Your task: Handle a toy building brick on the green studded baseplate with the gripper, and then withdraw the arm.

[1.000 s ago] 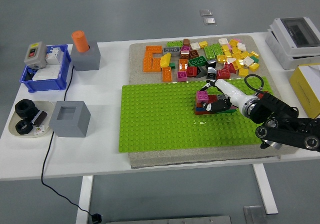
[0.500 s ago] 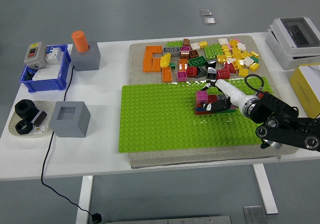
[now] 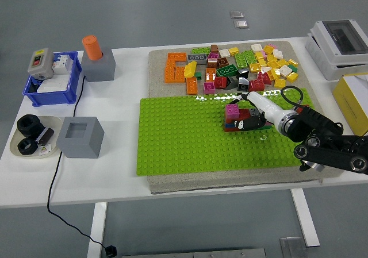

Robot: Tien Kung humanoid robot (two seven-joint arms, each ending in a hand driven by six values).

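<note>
— How is the brick laid out?

— A small cluster of bricks (image 3: pixel 240 120) is seen on the right half of the green baseplate (image 3: pixel 184 143), toward its far edge. Its long axis is set left to right, roughly in line with the plate's long side. A pink brick (image 3: pixel 233 110) is stacked at its left end, over a dark red base.

— And the hand?

— The right hand (image 3: pixel 257 113) is brought in from the right edge, on a black arm (image 3: pixel 330 146) with a white wrist section. It is laid against the right end of the cluster. Whether the fingers are pinched on a brick cannot be told; they are too small and dark against it.

— What is the plate set on?

— A grey mat (image 3: pixel 230 180) on a white table (image 3: pixel 115 177). Loose bricks (image 3: pixel 230 68) in orange, yellow, green, red and white are heaped on the mat's far part. A grey floor is seen beyond.

— What else is on the table?

— At the left, a blue bin (image 3: pixel 52 88), a grey block (image 3: pixel 80 136), another grey block with an orange cylinder (image 3: pixel 92 47) in it, and a dish of black parts (image 3: pixel 31 136). A white box (image 3: pixel 339 45) is placed at the far right.
</note>
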